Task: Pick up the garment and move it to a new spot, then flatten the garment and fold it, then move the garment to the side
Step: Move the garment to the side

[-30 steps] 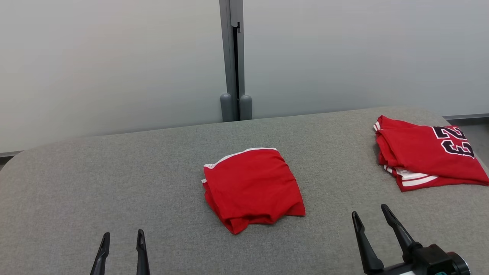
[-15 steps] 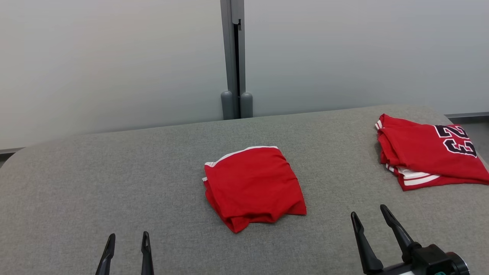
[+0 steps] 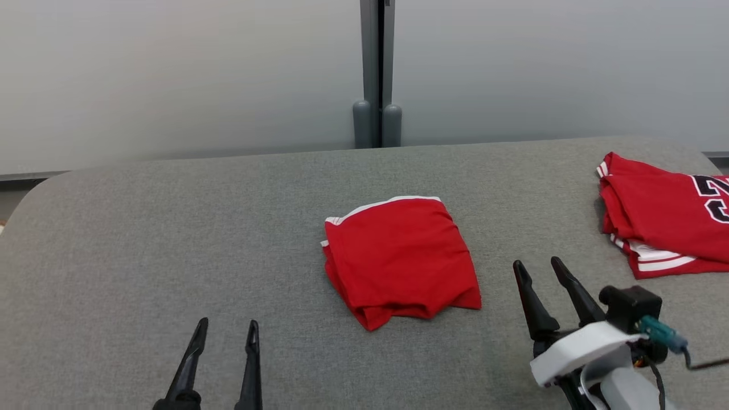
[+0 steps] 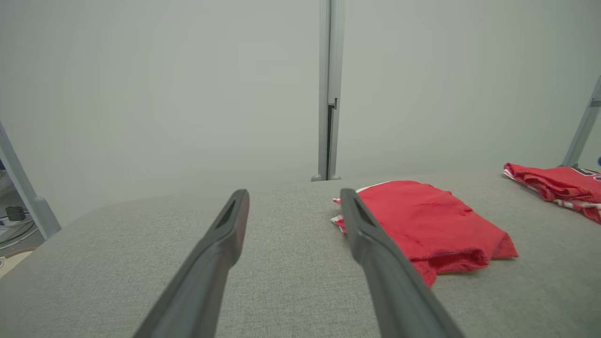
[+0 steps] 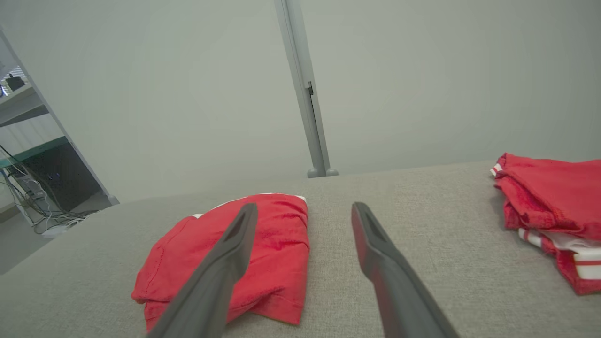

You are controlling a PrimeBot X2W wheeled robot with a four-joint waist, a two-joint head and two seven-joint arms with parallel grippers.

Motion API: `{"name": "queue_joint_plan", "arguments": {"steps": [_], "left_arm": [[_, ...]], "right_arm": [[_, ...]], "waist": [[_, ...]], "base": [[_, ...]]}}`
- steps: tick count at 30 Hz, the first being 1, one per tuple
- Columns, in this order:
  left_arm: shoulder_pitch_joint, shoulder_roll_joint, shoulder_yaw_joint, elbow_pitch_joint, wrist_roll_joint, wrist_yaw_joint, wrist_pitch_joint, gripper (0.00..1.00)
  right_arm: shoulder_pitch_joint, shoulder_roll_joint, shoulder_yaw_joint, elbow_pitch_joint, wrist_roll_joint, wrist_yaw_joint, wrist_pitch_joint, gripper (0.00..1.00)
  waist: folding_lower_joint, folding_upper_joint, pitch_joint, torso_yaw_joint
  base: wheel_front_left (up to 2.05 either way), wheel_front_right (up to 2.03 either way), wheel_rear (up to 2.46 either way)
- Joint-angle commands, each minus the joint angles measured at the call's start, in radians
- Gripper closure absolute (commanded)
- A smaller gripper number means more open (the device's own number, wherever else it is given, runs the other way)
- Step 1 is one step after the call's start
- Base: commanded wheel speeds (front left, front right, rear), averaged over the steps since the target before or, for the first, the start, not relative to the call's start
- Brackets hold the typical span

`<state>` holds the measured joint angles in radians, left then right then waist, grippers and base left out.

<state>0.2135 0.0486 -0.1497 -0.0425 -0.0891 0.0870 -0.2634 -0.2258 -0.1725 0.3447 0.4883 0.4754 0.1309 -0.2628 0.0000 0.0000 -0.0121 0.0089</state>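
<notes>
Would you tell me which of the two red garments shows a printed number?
The right-hand garment, with dark numerals; the centre garment shows none.

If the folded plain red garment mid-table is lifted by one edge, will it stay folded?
Probably not: the plain red garment shows loose, wrinkled layers, so it would likely unfold and drape. Pushed, it may bunch on the textured grey fabric surface.

Head camera is shifting: the whole scene is sliding right and up in frame. Against that, the right gripper (image 3: 535, 263) is advancing toward the folded red garment (image 3: 401, 259); more of its pale wrist (image 3: 575, 350) is coming into view.
</notes>
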Motion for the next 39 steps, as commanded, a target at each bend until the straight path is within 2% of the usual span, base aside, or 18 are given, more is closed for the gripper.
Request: {"name": "queue_joint_plan", "arguments": {"steps": [1, 5, 12, 17, 20, 21, 22, 23, 30, 39], "left_arm": [[-0.017, 0.004, -0.005, 0.001, 0.005, -0.008, -0.001, 0.0], [-0.059, 0.004, -0.04, 0.004, 0.01, -0.021, -0.001, 0.0], [-0.137, 0.004, -0.087, 0.014, -0.007, -0.027, -0.001, 0.0], [-0.177, 0.003, -0.111, 0.027, -0.018, -0.026, -0.001, 0.0], [-0.194, 0.003, -0.117, 0.031, -0.019, -0.025, -0.001, 0.0], [-0.197, 0.004, -0.118, 0.034, -0.02, -0.025, -0.001, 0.0], [-0.201, 0.004, -0.118, 0.035, -0.02, -0.025, -0.001, 0.0], [-0.206, 0.004, -0.118, 0.035, -0.019, -0.024, -0.001, 0.0], [-0.212, 0.004, -0.103, 0.029, -0.01, -0.023, -0.001, 0.0], [-0.239, 0.004, -0.106, 0.019, -0.005, -0.033, -0.001, 0.0]], "right_arm": [[-0.029, -0.021, 0.019, 0.021, 0.023, 0.0, 0.01, 0.0], [-0.176, -0.087, 0.125, 0.116, 0.21, 0.0, 0.099, 0.0], [-0.341, -0.197, 0.244, 0.176, 0.523, 0.0, 0.351, 0.0], [-0.411, -0.246, 0.295, 0.188, 0.657, 0.0, 0.481, 0.0], [-0.436, -0.252, 0.323, 0.195, 0.705, 0.0, 0.522, 0.0], [-0.442, -0.254, 0.337, 0.195, 0.713, 0.0, 0.532, 0.53], [-0.447, -0.257, 0.351, 0.191, 0.718, 0.0, 0.531, 0.84], [-0.451, -0.26, 0.364, 0.186, 0.723, 0.0, 0.524, 1.0], [-0.494, -0.335, 0.453, 0.13, 0.711, 0.0, 0.422, 1.0], [-0.602, -0.519, 0.533, 0.103, 0.667, 0.0, 0.346, 1.0]], "waist": [[0.0, 0.0, 0.024, 0.025], [0.0, 0.0, 0.098, 0.071], [0.0, 0.0, 0.217, 0.146], [0.0, 0.0, 0.274, 0.18], [0.0, 0.0, 0.292, 0.188], [0.0, 0.0, 0.295, 0.189], [0.0, 0.0, 0.297, 0.189], [0.0, 0.0, 0.298, 0.189], [0.0, 0.0, 0.294, 0.137], [0.0, 0.0, 0.322, 0.048]], "base": [[0.0, 0.0, 0.0], [0.0, 0.0, 0.0], [0.0, 0.0, 0.0], [0.0, 0.0, 0.0], [0.0, 0.0, 0.0], [0.0, 0.0, 0.0], [0.0, 0.0, 0.0], [0.0, 0.0, 0.0], [0.0, 0.0, 0.0], [0.0, 0.0, 0.0]]}}
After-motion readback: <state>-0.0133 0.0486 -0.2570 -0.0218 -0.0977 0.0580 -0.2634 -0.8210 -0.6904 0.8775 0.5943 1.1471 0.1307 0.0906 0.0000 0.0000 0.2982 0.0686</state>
